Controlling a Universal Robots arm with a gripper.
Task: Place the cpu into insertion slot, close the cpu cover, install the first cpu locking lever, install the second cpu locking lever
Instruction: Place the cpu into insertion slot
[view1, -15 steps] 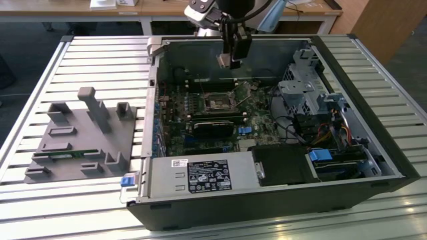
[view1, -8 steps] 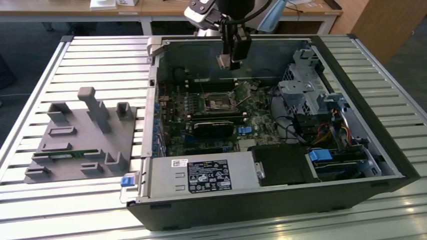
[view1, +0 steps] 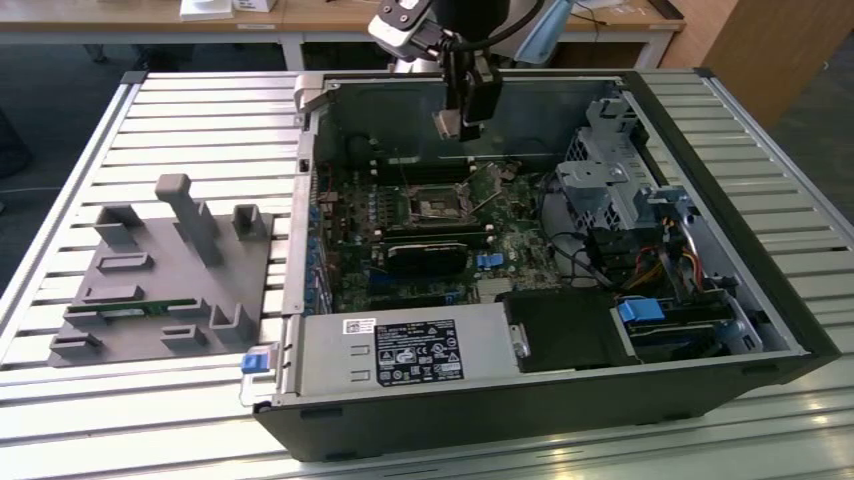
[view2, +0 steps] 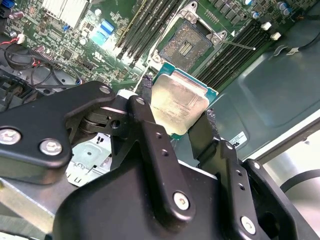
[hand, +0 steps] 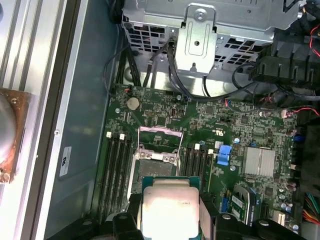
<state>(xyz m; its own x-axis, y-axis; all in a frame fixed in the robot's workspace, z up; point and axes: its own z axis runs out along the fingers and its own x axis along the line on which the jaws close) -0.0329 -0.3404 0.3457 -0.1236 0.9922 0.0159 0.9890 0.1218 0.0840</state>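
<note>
The black two-fingered pincer (view2: 178, 102) is clenched on two opposite edges of the cpu (view2: 175, 95), a flat square chip with a dull silver top, held above the green motherboard (hand: 240, 125). Both wrist views show the dark-centred square insertion slot (hand: 152, 165) uncovered and apart from the chip, its thin silver cpu cover (hand: 159, 136) tipped up. The exterior view shows the open dark computer case (view1: 747, 330) on the ribbed metal table (view1: 80, 130).
</note>
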